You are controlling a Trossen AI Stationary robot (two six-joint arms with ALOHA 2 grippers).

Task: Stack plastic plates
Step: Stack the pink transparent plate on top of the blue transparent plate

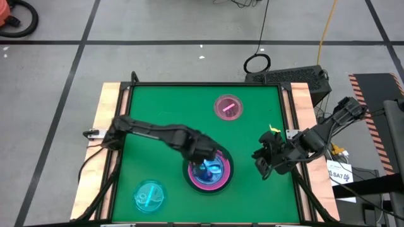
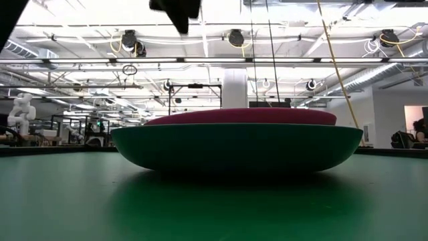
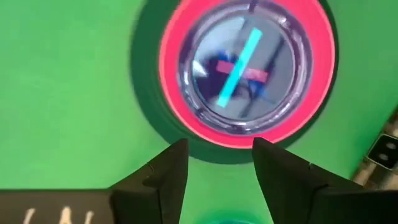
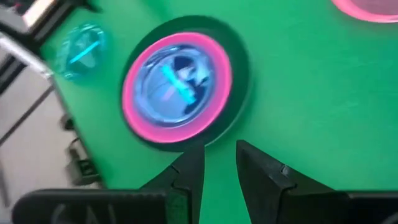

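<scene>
1. My left gripper (image 3: 214, 171) has its fingers parted with nothing between them. It hangs directly above the stack in the lower centre of the high view, with the stack's near rim showing through the gap in the left wrist view.
2. My right gripper (image 4: 217, 168) also has its fingers spread a little and grips nothing. In the high view it sits at the lower right (image 1: 264, 159), just beside the stack and off its rim.
3. The stack (image 1: 208, 171) rests on the green table (image 1: 158, 107). A dark green plate (image 2: 234, 148) is at the bottom, a hot pink plate (image 2: 244, 117) sits inside it, and a translucent blue plate (image 3: 242, 68) lies on top at the centre.
4. In the low view the green plate fills the middle of the frame, with the pink rim just above its edge.
5. One small translucent pink plate (image 1: 228, 106) lies alone at the upper centre of the table, well apart from the stack.
6. One small translucent cyan plate (image 1: 149, 195) lies alone at the lower left, also well apart from the stack.
</scene>
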